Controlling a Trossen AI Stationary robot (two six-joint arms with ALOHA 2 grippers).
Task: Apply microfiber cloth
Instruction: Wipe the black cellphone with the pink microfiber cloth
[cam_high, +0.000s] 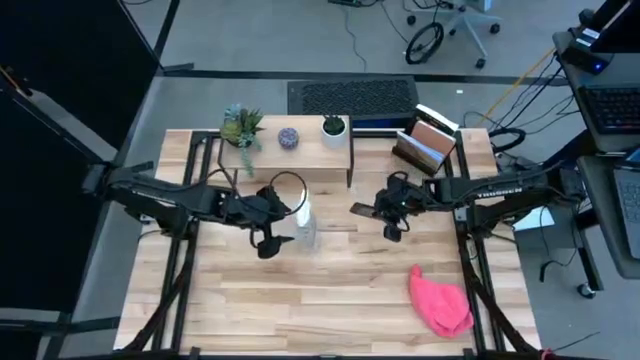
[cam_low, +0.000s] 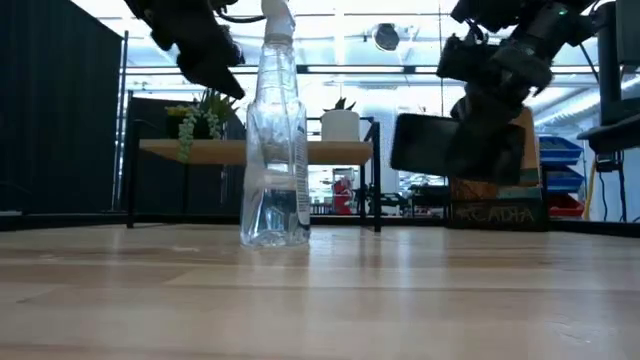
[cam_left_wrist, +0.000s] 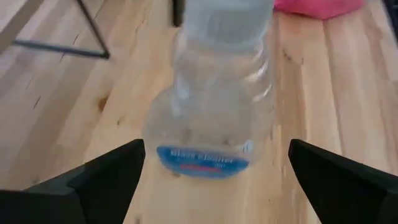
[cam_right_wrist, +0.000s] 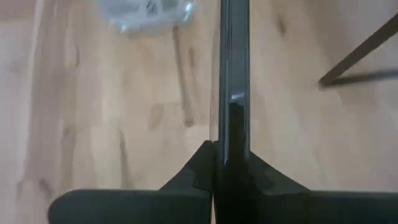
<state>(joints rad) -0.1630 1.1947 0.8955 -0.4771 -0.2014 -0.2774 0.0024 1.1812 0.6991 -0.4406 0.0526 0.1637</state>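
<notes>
Cut off at the left wrist view's top edge: pink cloth (cam_left_wrist: 317, 6), spray bottle (cam_left_wrist: 214, 93) neck. Seen edge-on in the right wrist view: phone (cam_right_wrist: 231, 93). Blurred but readable: bottle label (cam_left_wrist: 202, 160). Hidden in the low view: cloth.

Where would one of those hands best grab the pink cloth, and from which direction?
Probably from straight above, pinching the bunched middle of the microfiber cloth. It lies crumpled in a soft heap on the table, so raised folds give the fingers something to close on. The left hand is open by the spray bottle; the right hand already holds the phone.
</notes>
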